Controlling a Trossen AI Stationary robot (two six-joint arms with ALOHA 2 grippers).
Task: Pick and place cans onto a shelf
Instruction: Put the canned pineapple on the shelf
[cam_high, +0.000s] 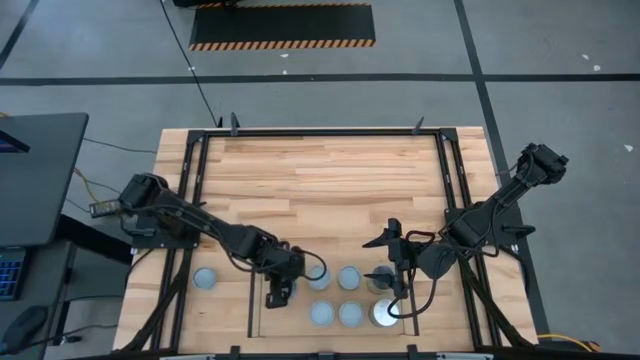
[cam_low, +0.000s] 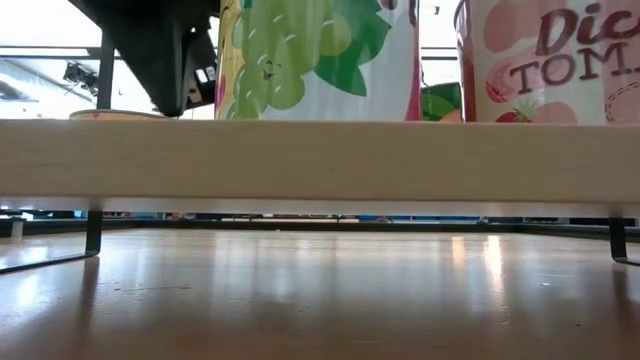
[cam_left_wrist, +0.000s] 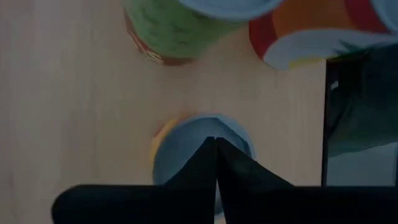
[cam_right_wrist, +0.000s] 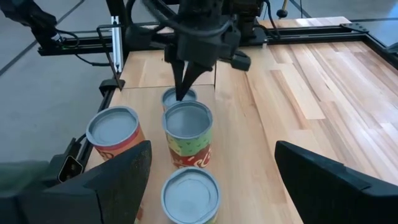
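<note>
Right now I see my left hand low over the near-left end of the shelf, its two fingers pressed together into a single point with nothing between them. Directly beneath that point sits one can, its grey top partly hidden by the fingertips; I cannot tell whether they touch the lid. From the right wrist view the same hand hangs at a slant over the farthest can in that line. Just beyond the left hand, further along the shelf, stand a green-sided can and an orange-and-white can. Off to the outer side of the left hand, outside the shelf's dark rail, a lone can rests on the bench. My right hand hovers over the other end of the shelf with its fingers spread wide and gripping nothing; below it are a bright white-topped can and, between the two hands, four more grey-topped cans in two rows. In the right wrist view, a red-and-yellow can stands between the open fingers, with another can beside it and one nearer. The low view shows label fronts and my left hand above the shelf's wooden edge.
</note>
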